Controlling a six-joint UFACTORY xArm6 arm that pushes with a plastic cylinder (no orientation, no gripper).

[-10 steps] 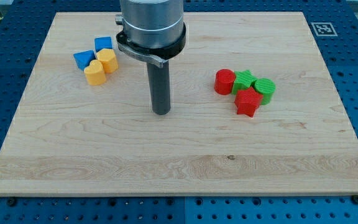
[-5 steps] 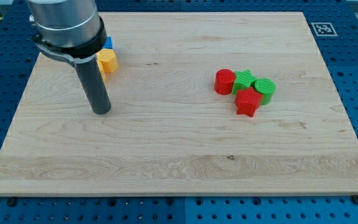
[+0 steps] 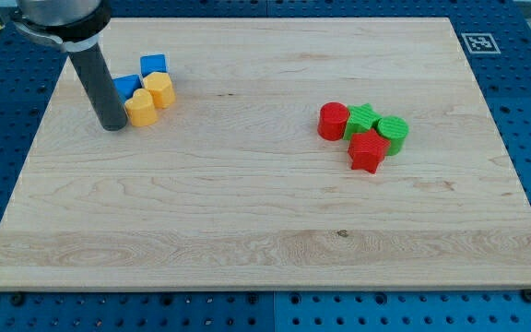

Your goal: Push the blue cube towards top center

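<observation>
The blue cube (image 3: 154, 65) sits near the board's top left, at the top of a small cluster. Below it are a yellow hexagonal block (image 3: 159, 89), a yellow block (image 3: 140, 108) and a second blue block (image 3: 124, 88), partly hidden by my rod. My tip (image 3: 113, 125) rests on the board just left of the yellow block at the cluster's lower left, below and left of the blue cube. It looks very close to the cluster; I cannot tell if it touches.
On the right stand a red cylinder (image 3: 333, 121), a green star block (image 3: 362, 120), a green cylinder (image 3: 393, 134) and a red star-like block (image 3: 368, 152), bunched together. A marker tag (image 3: 477, 41) is at the wooden board's (image 3: 265, 221) top right corner.
My tip has travelled from the board's middle to the left and slightly up, ending beside the blue and yellow cluster. No block has visibly moved.
</observation>
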